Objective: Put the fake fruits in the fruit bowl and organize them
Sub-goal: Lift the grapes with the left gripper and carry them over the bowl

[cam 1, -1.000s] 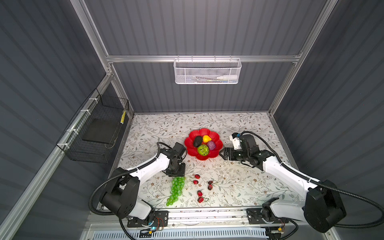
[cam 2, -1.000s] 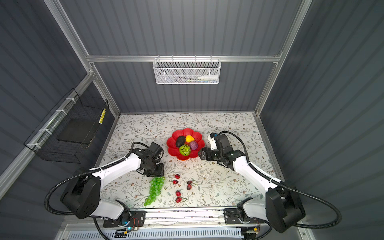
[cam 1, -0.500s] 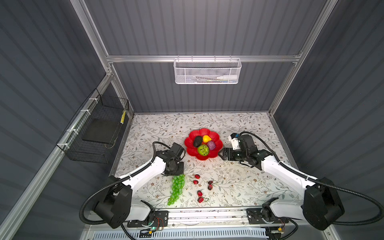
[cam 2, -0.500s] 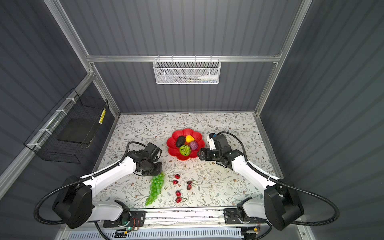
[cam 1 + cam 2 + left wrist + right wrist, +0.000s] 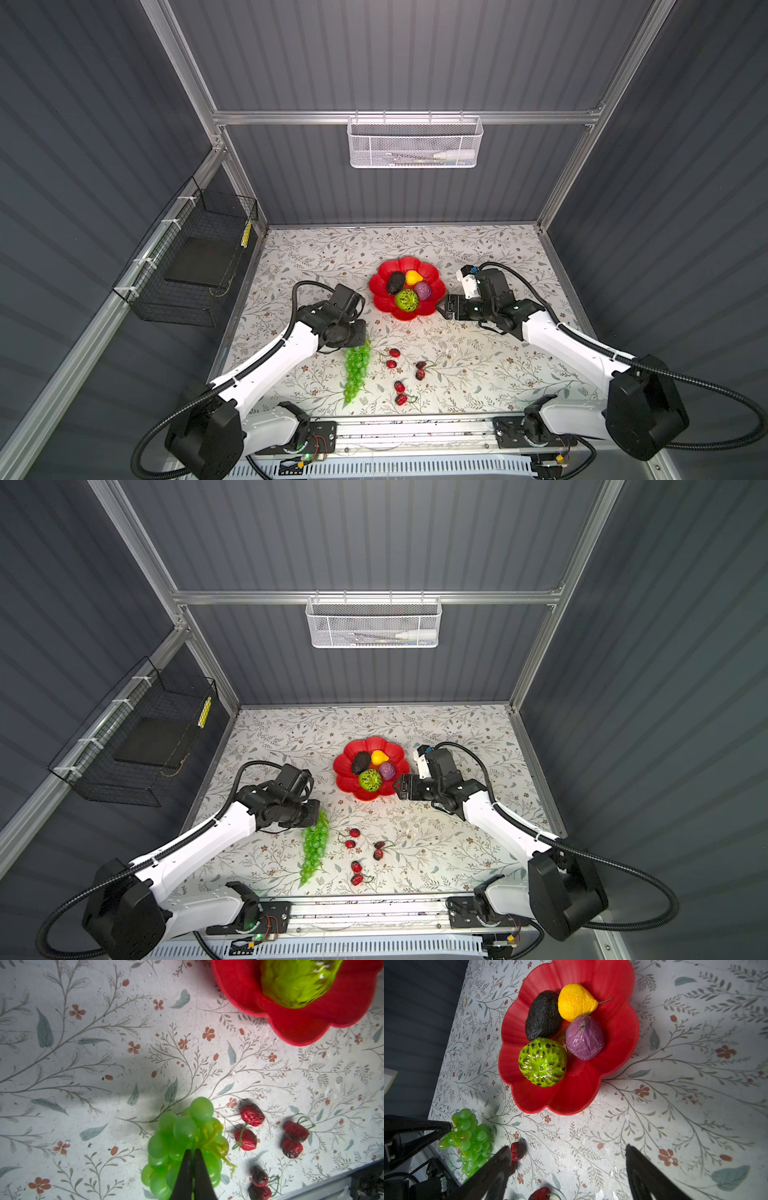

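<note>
- red cherries (image 5: pixel 399 386) lie loose in pairs on the flowered table (image 5: pixel 478 365), nearest the front rail and well apart from the bowl. the left wrist view shows their green stems and wrinkled skins; in both top views they are little more than dots.
- grape bunch (image 5: pixel 356 370) is being lifted off the table just left of the cherries, thin end toward the front.
- left gripper (image 5: pixel 192 1152) is pinched tight on the bunch's stem end. the left wrist view shows both fingers pressed together among the yellow-green stalks; in both top views the wrist body covers that grip.
- right gripper (image 5: pixel 568 1148) stands wide with nothing between its fingers, just beside the right rim of the fruit bowl (image 5: pixel 382 305).
- inside the bowl, huddled together: bumpy green ball (image 5: pixel 543 1061) in front, dark avocado (image 5: pixel 543 1015), yellow pear (image 5: pixel 575 1002) and purple fruit (image 5: pixel 584 1038). only the right wrist view catches a sliver of the gold emblem (image 5: pixel 564 1043) between them.
- white mesh basket (image 5: pixel 413 143) on the back wall and black wire basket (image 5: pixel 195 266) on the left wall appear in the top views alone.
</note>
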{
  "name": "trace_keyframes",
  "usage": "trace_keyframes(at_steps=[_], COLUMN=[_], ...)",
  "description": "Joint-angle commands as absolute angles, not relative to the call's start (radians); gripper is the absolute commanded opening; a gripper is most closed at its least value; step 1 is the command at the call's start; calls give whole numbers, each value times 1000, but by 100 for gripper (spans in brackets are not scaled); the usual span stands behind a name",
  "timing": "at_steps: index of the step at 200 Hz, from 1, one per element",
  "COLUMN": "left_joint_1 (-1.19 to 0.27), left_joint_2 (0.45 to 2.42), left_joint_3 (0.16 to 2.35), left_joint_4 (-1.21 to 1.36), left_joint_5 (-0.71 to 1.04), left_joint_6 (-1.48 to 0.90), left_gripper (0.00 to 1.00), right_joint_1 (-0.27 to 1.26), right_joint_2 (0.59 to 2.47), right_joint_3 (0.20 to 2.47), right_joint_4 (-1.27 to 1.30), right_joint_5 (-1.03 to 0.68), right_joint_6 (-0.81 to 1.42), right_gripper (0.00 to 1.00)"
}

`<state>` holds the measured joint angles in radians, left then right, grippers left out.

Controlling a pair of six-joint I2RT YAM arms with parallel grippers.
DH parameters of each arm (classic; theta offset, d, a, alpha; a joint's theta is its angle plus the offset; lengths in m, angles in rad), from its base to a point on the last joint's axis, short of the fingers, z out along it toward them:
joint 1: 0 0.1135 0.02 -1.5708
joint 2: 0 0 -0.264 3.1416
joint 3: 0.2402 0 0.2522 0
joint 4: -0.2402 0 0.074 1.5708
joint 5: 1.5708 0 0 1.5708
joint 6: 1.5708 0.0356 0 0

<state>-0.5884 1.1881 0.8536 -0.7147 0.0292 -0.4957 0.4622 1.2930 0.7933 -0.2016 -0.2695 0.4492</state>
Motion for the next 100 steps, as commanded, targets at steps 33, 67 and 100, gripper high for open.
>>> trace_keyframes(at_steps=[33, 67, 100], left_joint_1=[-592, -592, -592], left_joint_2=[1130, 1247, 1397], left_joint_3=[1100, 1314, 1472], left_joint_4=[-772, -753, -659], left_joint_5=[100, 124, 177], left_joint_6=[-442, -424, -402], left_gripper=[6, 3, 2], right_joint_1=[468, 468, 468], right_joint_2=[1281, 1302, 1288], right_joint_3=[796, 803, 810], right_joint_4=[-170, -146, -159], right_joint_5=[-263, -283, -278], right_joint_6=[462, 466, 460], right_gripper=[87, 87, 87])
